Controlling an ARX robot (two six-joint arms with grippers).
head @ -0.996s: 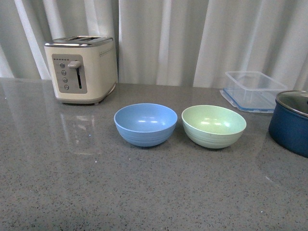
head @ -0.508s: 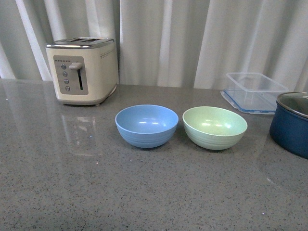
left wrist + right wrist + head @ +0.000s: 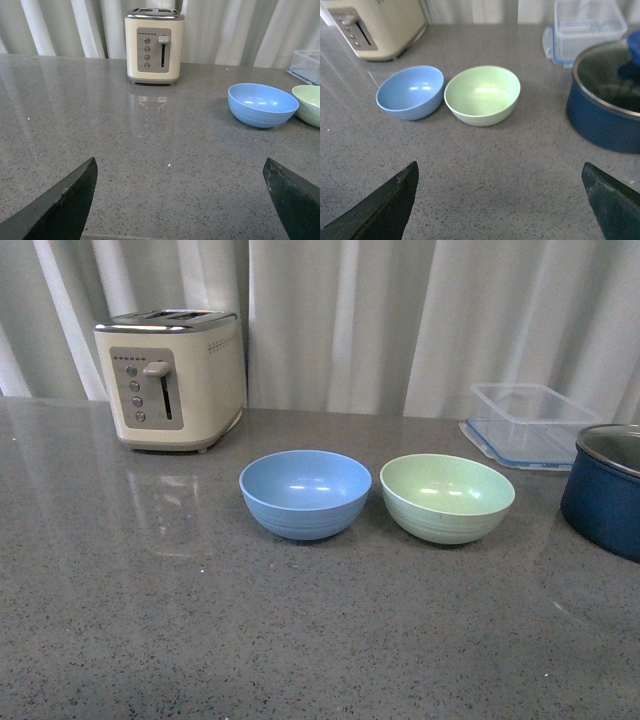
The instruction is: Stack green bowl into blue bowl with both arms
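Green bowl point(image 3: 447, 497) upright on grey table point(image 3: 200, 640), just right of blue bowl point(image 3: 305, 493), rims close but apart. Toaster point(image 3: 172, 378) behind at left; clear container point(image 3: 530, 425) and dark blue pot point(image 3: 605, 490) at right. Left hand point(image 3: 180, 167) and right hand point(image 3: 500, 170) spread wide, holding nothing, well short of the bowls.

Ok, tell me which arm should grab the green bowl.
Right. The green bowl lies almost straight ahead of the open right gripper; from the left gripper it sits beyond the blue bowl.
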